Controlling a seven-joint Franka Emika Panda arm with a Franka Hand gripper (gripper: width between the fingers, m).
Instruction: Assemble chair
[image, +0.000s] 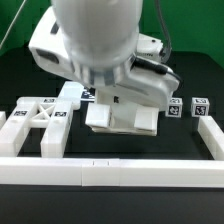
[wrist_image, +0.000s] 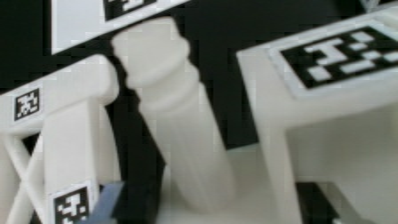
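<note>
At the middle of the black table (image: 150, 205), the gripper (image: 120, 100) hangs low over a blocky white slab (image: 122, 120). Whether its jaws are apart or clamped cannot be told, since the arm hides them. The wrist view shows a ridged leg (wrist_image: 178, 120) standing between tagged pieces, seemingly joined to the white slab at its base. Assembly looks barely begun: a cross-braced frame (image: 42, 115) lies loose at the left and two small cubes (image: 175, 108) sit apart at the right, so most joining remains. White rails (image: 100, 172) fence the near and right edges, and a green backdrop (image: 10, 30) stands behind.
</note>
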